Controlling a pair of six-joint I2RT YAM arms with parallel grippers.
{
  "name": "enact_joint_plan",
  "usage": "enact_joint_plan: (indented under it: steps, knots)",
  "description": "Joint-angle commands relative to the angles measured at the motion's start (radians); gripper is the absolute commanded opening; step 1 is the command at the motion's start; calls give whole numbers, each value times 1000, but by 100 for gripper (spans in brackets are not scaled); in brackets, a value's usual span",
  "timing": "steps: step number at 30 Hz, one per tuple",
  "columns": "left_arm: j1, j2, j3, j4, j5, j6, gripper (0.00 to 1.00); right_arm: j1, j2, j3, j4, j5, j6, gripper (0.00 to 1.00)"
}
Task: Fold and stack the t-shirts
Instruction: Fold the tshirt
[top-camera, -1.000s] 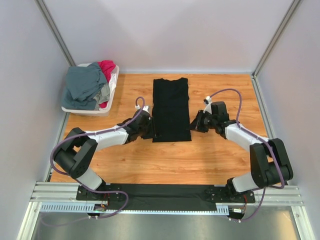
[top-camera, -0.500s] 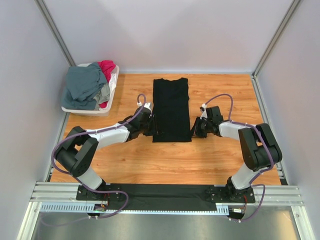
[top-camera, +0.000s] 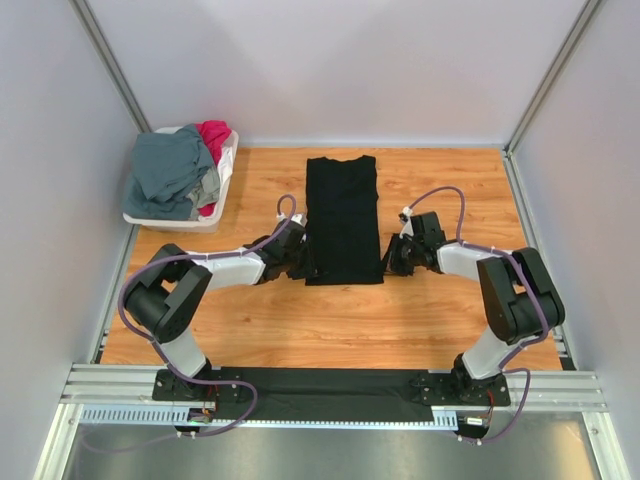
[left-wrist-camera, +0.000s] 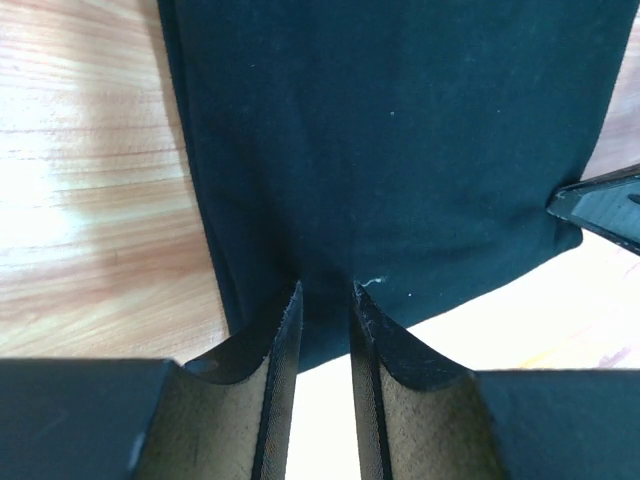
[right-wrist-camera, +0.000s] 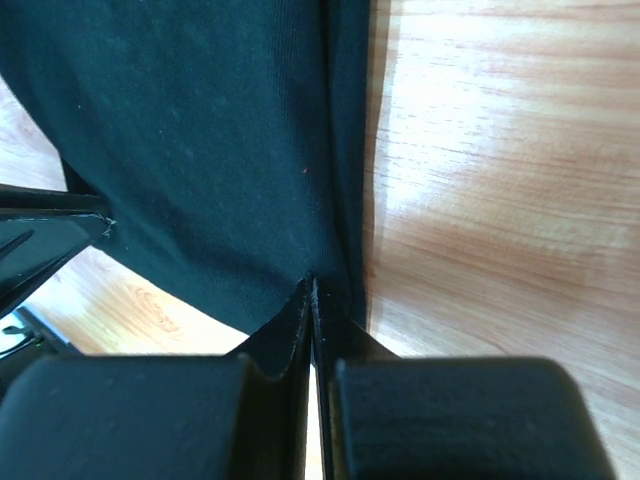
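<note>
The right arm has come down over the last second, and its right gripper (right-wrist-camera: 312, 290) has clamped down; I see its fingers pressed together on the near right hem of the black t-shirt (top-camera: 342, 215). That shirt lies flat as a long folded strip mid-table. On the other near corner my left gripper (left-wrist-camera: 328, 300) straddles the hem, its fingers narrowed but with a slim gap between them. The slate grey-blue t-shirt (top-camera: 170, 170) and magenta-red t-shirt (top-camera: 213, 135) sit heaped in the white basket (top-camera: 215, 222) at the far left.
</note>
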Motion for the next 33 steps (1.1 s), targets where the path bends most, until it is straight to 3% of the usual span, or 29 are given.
enact_joint_plan:
  steps: [1, 4, 7, 10, 14, 17, 22, 33]
  knots:
    - [-4, 11, -16, -28, -34, -8, 33, 1, -33, 13, -65, 109, -60, 1]
    - [-4, -1, -5, -61, -41, 28, 33, 3, -66, 35, -91, 82, -80, 2]
    - [-12, -41, 39, -103, -29, 84, 33, 15, -128, 70, -143, 71, -105, 11]
    - [-32, -111, 74, -166, -46, 120, 34, 17, -218, 89, -200, 93, -125, 28]
    - [-35, -190, 74, -243, -61, 115, 36, 17, -303, 73, -261, 118, -136, 62]
    - [-35, -224, 68, -297, -77, 111, 43, 17, -317, 41, -272, 112, -142, 69]
    - [-35, -234, 5, -278, -86, 77, 69, 23, -295, -36, -209, 72, -105, 71]
    - [-37, -144, -28, -200, -89, -8, 69, 37, -177, -50, -108, 86, -74, 58]
